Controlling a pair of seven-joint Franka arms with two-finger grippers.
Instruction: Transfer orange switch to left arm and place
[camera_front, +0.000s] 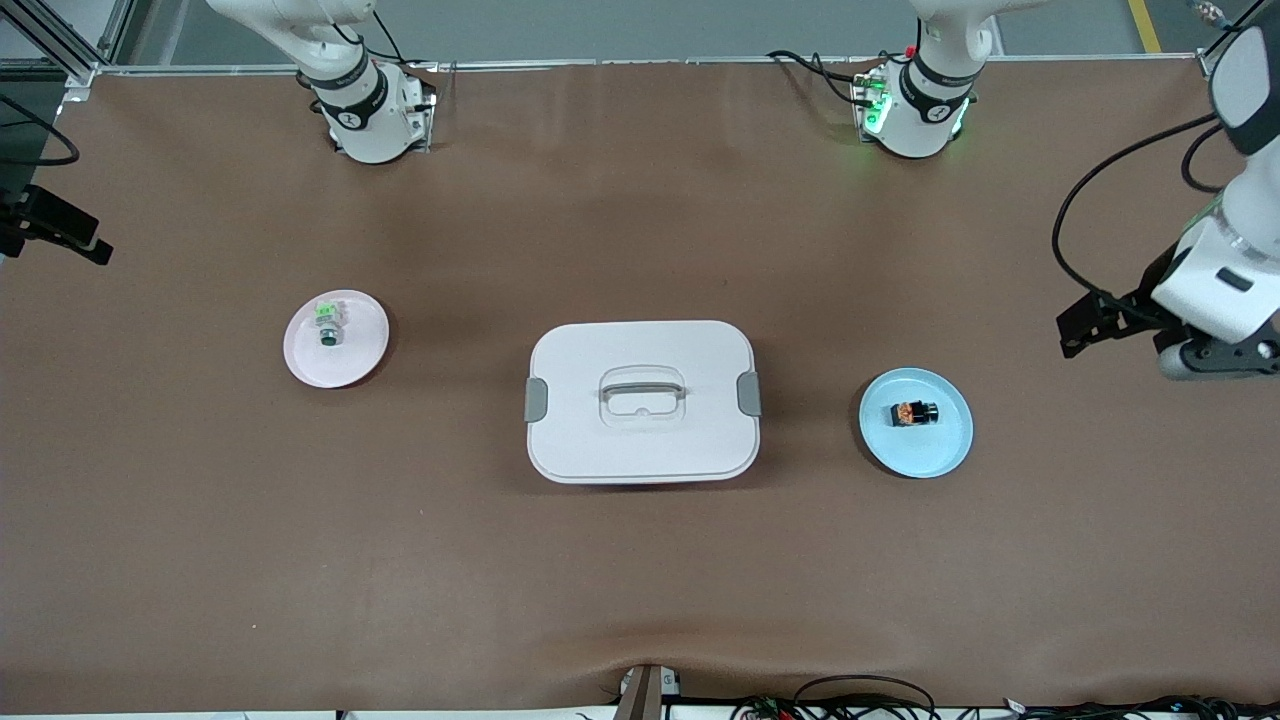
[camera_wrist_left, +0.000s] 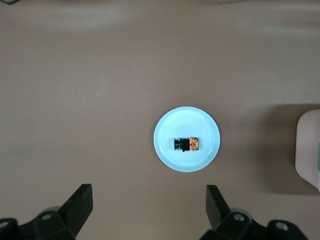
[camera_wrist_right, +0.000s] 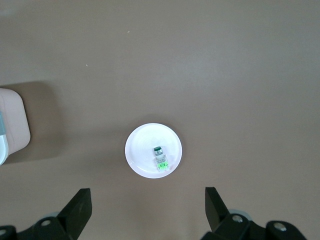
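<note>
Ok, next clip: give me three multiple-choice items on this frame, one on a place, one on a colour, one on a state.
1. Where does the orange switch lie?
A. on the blue plate
B. on the box lid
C. on the bare table

2. What colour is the plate under the green-and-white switch?
A. blue
B. pink
C. yellow

3. How are the left gripper fingers?
A. shut on the orange switch
B. shut on nothing
C. open

Key: 1 A, the front view shows it on the blue plate, toward the left arm's end from the box. 2 B, that plate is pale pink. 3 C, the left wrist view shows the fingers wide apart and nothing between them.
</note>
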